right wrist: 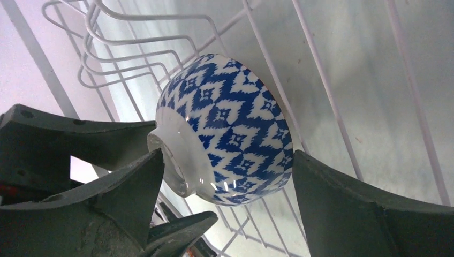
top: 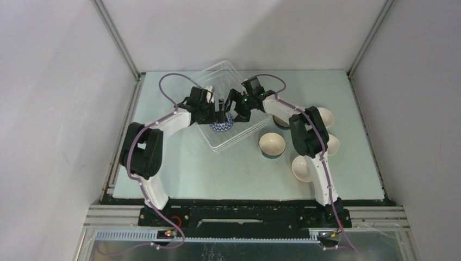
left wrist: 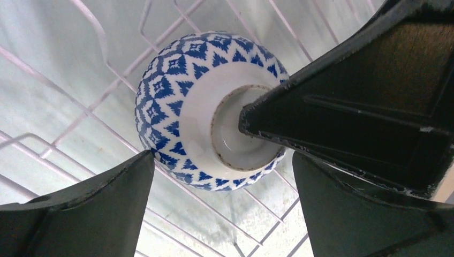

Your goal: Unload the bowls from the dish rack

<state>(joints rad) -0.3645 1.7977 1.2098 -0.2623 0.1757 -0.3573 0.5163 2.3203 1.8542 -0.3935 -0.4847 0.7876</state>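
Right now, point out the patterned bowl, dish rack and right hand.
patterned bowl [left wrist: 160,101]: left wrist view, side wall.
dish rack [top: 224,69]: top external view, far corner.
right hand [right wrist: 227,155]: right wrist view, between fingertips.

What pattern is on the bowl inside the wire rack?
Blue diamonds on white, plain white base. The bowl shows best in the right wrist view.

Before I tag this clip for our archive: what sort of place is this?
Most likely a lab test cell, not a kitchen: white walls framed by aluminium rails enclose the table, and the left arm and right arm are bolted at its near edge, reaching a dish rack.
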